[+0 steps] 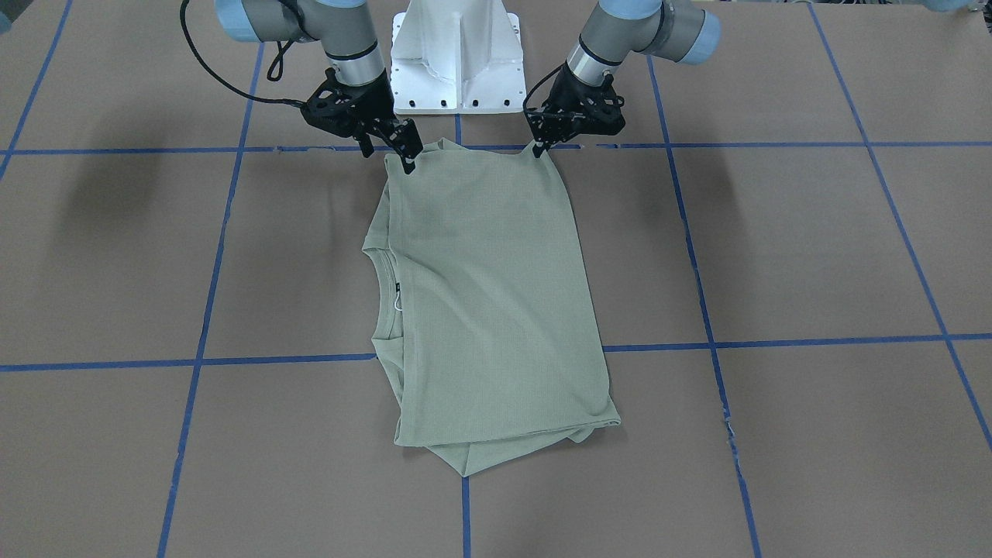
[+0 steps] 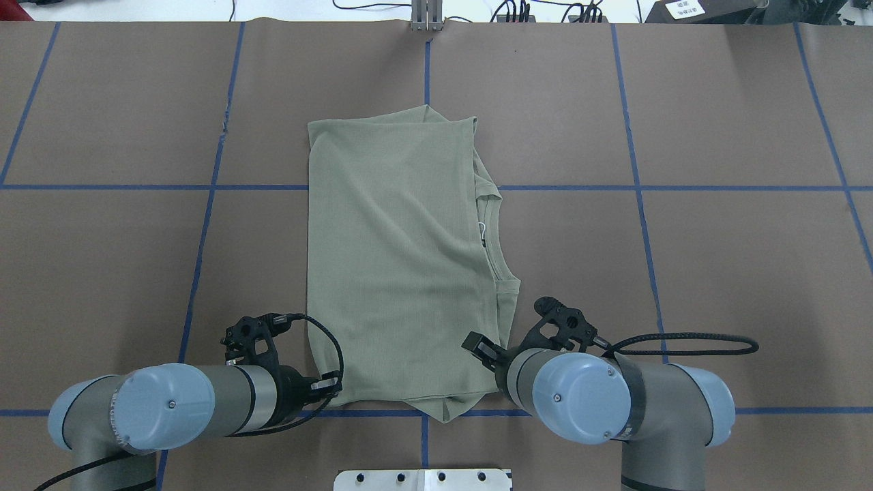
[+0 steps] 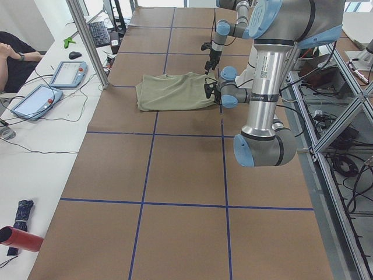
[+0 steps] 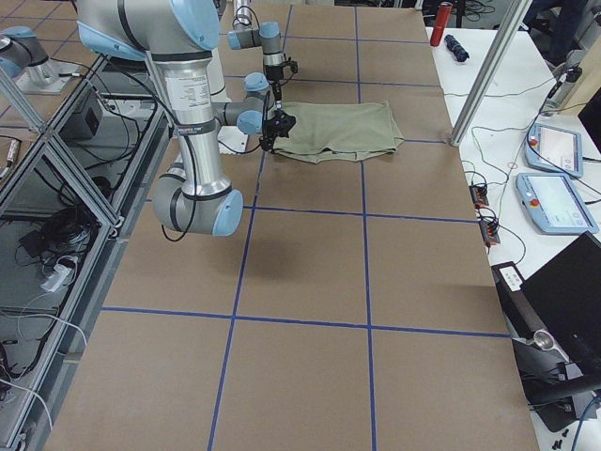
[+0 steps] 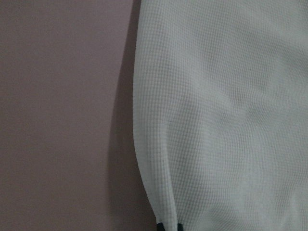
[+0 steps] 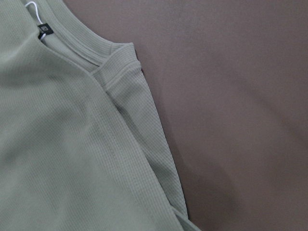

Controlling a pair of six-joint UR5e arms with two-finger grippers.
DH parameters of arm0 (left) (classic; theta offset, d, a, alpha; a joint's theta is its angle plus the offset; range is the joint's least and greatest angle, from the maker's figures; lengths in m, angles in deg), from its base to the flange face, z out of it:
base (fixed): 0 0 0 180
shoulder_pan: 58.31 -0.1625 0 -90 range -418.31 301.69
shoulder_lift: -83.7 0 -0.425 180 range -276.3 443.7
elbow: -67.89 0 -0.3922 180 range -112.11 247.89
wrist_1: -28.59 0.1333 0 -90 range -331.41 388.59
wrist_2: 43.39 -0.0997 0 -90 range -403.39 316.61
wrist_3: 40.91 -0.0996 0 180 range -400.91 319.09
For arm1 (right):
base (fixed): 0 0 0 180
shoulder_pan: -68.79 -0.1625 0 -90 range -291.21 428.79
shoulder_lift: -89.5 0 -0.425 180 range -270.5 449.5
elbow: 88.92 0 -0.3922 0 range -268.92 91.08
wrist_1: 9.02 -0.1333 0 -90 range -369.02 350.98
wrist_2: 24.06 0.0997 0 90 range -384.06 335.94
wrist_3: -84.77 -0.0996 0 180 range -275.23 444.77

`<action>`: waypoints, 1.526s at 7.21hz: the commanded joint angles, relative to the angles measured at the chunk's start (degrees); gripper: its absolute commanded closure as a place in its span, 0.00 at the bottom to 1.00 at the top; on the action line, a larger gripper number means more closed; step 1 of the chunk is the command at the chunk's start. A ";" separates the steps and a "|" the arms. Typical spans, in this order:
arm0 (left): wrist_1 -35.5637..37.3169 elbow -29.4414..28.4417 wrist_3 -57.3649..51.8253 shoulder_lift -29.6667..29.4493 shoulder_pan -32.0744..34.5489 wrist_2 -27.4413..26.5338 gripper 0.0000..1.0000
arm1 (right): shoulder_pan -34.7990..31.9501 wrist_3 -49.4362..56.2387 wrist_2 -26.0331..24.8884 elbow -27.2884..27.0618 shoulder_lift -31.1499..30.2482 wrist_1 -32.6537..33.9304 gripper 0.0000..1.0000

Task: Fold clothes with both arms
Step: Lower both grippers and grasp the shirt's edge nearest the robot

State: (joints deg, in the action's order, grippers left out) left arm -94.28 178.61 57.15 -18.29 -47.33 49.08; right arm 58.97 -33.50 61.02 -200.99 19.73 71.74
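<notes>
Knit weave fills about half of both wrist views. Left gripper point(image 1: 538, 149) jaws pinch shirt point(image 1: 488, 310) corner; right gripper point(image 1: 406, 161) at mine-side edge, still open. Shirt mid-table point(image 1: 775, 256), half-folded; paired grip would suit carrying edge forward evenly, I judge.

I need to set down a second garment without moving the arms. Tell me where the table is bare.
Bare brown table lies wide on either side of the green shirt, and in a strip beyond its far edge. It is crowded along the shirt's near edge: the left hand and right hand sit at its two near corners, by the white base.
</notes>
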 commanded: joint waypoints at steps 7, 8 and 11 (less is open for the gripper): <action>0.00 1.87 0.02 0.13 0.00 0.34 1.00 | 1.81 -0.56 -3.52 4.13 2.44 -0.52 0.40; 0.00 1.87 -0.07 0.13 0.09 0.34 1.00 | 1.82 -0.56 -3.52 4.13 2.44 -0.52 0.42; 0.00 1.87 -0.07 0.13 0.09 0.34 1.00 | 1.99 -0.56 -3.60 4.13 2.27 -0.43 0.78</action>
State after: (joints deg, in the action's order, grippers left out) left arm -94.28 180.48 57.09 -18.17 -47.25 49.42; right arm 60.83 -34.06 57.48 -196.86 22.12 71.24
